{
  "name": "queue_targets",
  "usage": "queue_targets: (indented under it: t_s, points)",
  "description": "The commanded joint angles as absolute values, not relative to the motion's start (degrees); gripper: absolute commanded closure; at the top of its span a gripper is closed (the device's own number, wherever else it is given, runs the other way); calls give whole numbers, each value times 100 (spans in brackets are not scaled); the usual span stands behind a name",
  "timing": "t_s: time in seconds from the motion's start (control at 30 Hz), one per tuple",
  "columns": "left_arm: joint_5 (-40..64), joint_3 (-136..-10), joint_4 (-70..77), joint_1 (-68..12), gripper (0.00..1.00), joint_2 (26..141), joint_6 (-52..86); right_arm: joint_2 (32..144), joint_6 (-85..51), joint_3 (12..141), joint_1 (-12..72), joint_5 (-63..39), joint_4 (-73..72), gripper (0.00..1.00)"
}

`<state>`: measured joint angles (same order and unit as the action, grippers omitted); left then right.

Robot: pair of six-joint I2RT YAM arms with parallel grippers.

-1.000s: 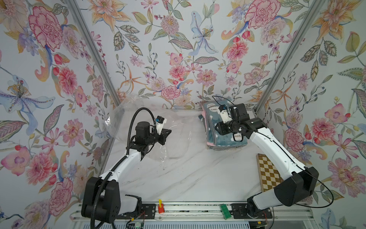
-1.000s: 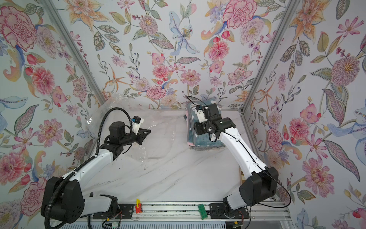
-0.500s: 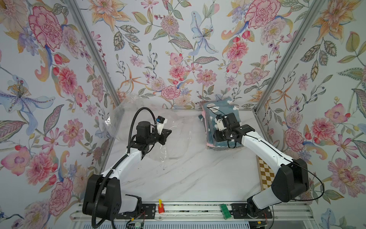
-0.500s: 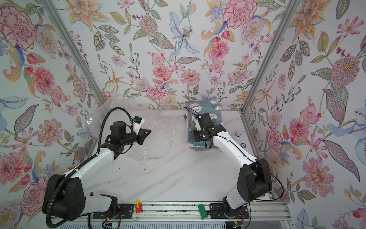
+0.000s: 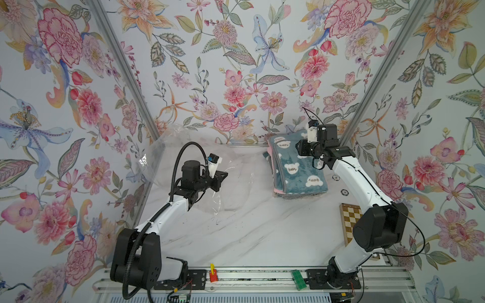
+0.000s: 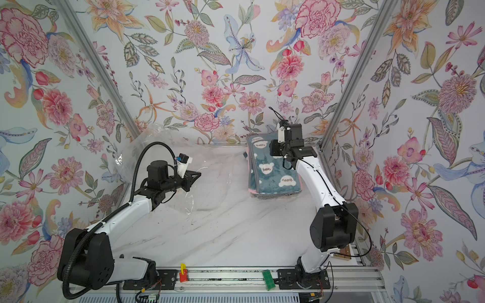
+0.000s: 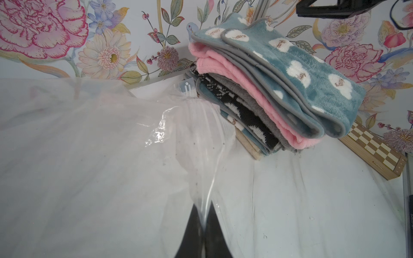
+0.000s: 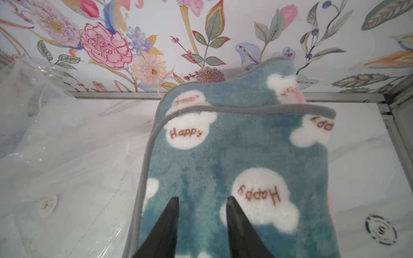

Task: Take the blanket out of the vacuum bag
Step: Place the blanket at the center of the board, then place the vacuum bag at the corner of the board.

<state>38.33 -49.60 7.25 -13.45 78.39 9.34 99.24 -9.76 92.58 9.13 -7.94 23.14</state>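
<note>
**Blanket Out, Bag Looks Empty**

Near the front, the table has a chessboard at its right edge. A bit further in, the left end effector is pressed together. It pinches a fold of the vacuum bag and lifts that bit up. The bag is see-through, and I can see no blanket inside it. Its small white valve sits on the flat part.

Further back on the right, the blue blanket with white "Happy" clouds lies on top of a pile of folded blankets. It is outside the bag and just beside it. The right end effector hangs over it with its fingers spread and nothing between them.

I think the pulling-out step is done. Next, the left one likely just needs to let the bag go.
</note>
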Motion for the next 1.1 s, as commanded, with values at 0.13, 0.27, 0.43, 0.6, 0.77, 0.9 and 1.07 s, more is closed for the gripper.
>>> queue_targets:
  t_s: [0.13, 0.27, 0.43, 0.6, 0.77, 0.9, 1.07]
  points:
    - [3109, -5409, 800, -1717, 100, 8053, 1412, 11087, -1393, 9721, 167, -1680, 1138, 68]
    - [2927, -5421, 1348, -1822, 100, 8376, 1710, 11508, -1484, 9832, 36, -1929, 888, 69]
    - [2443, -5931, 1594, -1848, 100, 9300, 1771, 11531, -1470, 9859, 0, -1904, 839, 69]
    - [2116, -6485, 2225, -1853, 100, 9952, 1975, 10758, -1366, 9501, 17, -1745, 806, 66]
    - [2344, -7527, 2196, -1866, 100, 10769, 2082, 9300, -1325, 8438, 61, -1697, 659, 62]
    - [2358, -8125, 2159, -1874, 100, 11195, 2073, 8072, -1323, 7420, 156, -1772, 495, 56]
    - [2521, -8519, 2087, -1919, 97, 11443, 2223, 6912, -1533, 6463, 335, -1886, 425, 34]
